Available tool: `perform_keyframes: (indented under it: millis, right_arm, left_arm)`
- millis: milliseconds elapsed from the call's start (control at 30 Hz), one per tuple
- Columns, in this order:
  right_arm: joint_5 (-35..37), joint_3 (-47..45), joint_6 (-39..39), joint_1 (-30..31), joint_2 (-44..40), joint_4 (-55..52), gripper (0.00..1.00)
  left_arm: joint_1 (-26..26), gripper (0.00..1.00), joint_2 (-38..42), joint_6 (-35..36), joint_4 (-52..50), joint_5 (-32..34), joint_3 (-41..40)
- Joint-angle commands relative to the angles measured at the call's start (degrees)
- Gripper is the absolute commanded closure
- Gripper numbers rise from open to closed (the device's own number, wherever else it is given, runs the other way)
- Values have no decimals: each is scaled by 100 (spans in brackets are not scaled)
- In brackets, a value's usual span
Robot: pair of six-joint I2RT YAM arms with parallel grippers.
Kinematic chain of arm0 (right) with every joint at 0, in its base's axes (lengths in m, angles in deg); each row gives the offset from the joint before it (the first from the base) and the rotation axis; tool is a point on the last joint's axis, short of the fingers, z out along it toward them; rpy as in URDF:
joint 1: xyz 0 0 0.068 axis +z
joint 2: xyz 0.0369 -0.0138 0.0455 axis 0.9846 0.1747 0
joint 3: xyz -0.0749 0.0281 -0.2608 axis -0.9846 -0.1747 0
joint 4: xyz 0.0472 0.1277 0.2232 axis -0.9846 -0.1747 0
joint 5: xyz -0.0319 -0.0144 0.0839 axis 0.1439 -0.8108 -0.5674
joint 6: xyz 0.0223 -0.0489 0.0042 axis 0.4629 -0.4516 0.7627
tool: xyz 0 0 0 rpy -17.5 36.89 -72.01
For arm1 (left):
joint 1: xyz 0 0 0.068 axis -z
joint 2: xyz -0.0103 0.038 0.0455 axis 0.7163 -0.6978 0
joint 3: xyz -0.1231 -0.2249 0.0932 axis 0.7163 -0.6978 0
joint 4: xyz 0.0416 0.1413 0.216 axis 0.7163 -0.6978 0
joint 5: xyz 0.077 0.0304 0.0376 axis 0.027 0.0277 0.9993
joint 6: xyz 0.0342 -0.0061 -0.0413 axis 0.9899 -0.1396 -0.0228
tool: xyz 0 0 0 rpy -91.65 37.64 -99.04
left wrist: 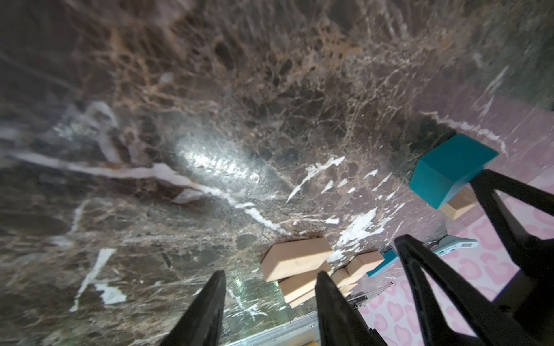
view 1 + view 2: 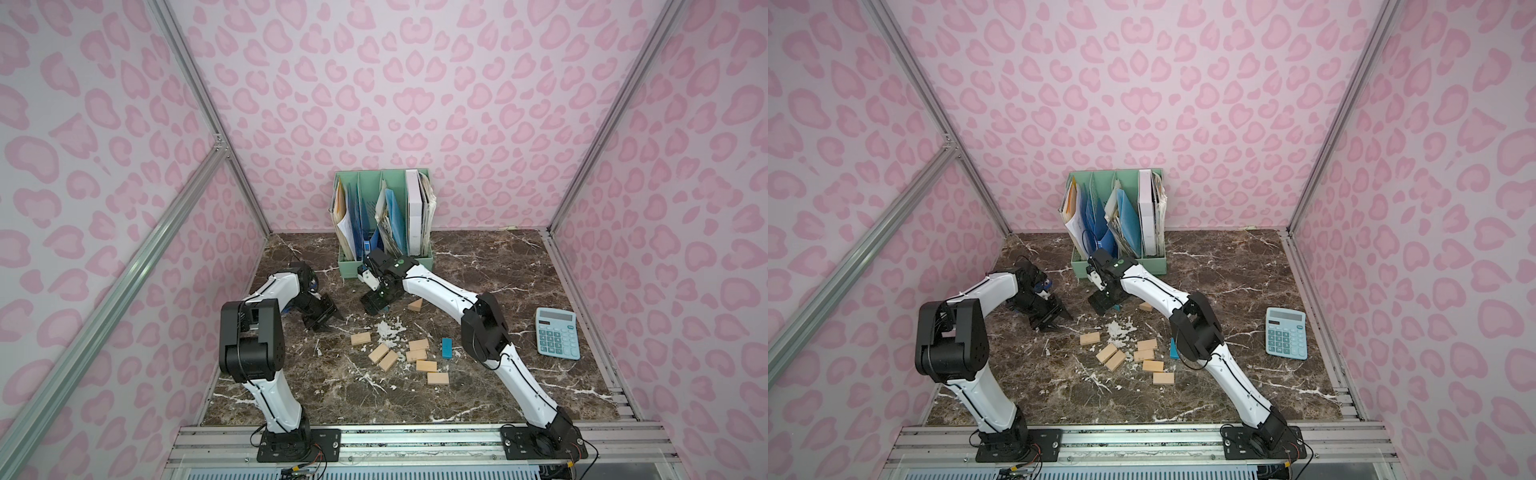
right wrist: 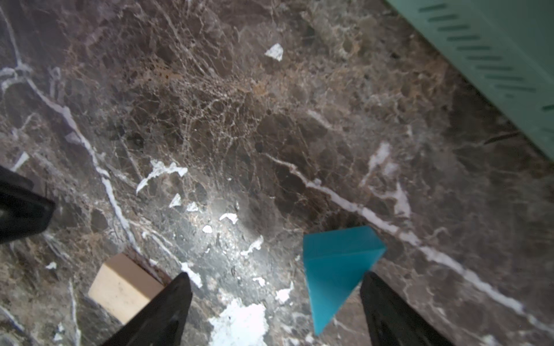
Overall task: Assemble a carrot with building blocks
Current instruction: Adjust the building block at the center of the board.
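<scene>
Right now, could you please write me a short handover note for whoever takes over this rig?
The left gripper is open and empty, beside the blocks.
The right gripper is open, its fingers either side of the teal triangle, which sits on the table near the file organiser.
The tan triangle lies close by. Seven tan rectangles lie loose mid-table, and the teal rectangle is on their calculator side.
Done: teal triangle set down.
Left: build the tapering body and add the tan triangle.
</scene>
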Motion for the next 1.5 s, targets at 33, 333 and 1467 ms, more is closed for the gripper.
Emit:
perform_keyframes:
  millis: [33,333,1467]
  right_arm:
    - [241,406,1126,21,216,-629,17]
    - [670,-73,1502,102,61,-173,24]
    - [1002,-115,-403,28,305,127,60]
  left_arm:
    - [-7,50,-38,220,-293,-21,106]
    - [-7,50,-39,509,-487,-3,68]
    - [-6,50,-303,610,-392,-253,53]
